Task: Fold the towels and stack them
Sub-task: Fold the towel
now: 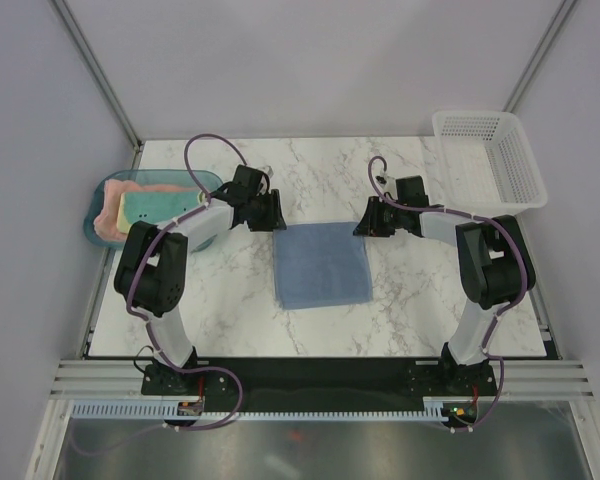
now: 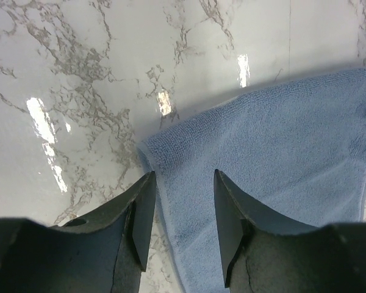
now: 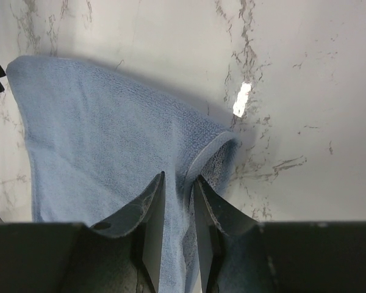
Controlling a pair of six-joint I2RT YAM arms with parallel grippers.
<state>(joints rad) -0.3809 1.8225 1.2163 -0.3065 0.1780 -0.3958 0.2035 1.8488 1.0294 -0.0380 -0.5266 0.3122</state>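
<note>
The light blue towel (image 1: pixel 320 265) lies folded flat at the centre of the marble table (image 1: pixel 220 290), between both arms. The right gripper (image 3: pixel 180 178) at its upper right corner is part open around a raised fold of its edge. The left gripper (image 2: pixel 184 177) stands spread over the upper left corner, where the cloth lies flat under the gap. At centre left, a teal tray (image 1: pixel 98 195) holds a salmon-pink towel (image 1: pixel 108 215) and a pale yellow towel (image 1: pixel 155 205). The left arm covers the tray's right end and part of both cloths. A white mesh basket (image 1: pixel 520 170) stands at upper right, overhanging the table edge.
</note>
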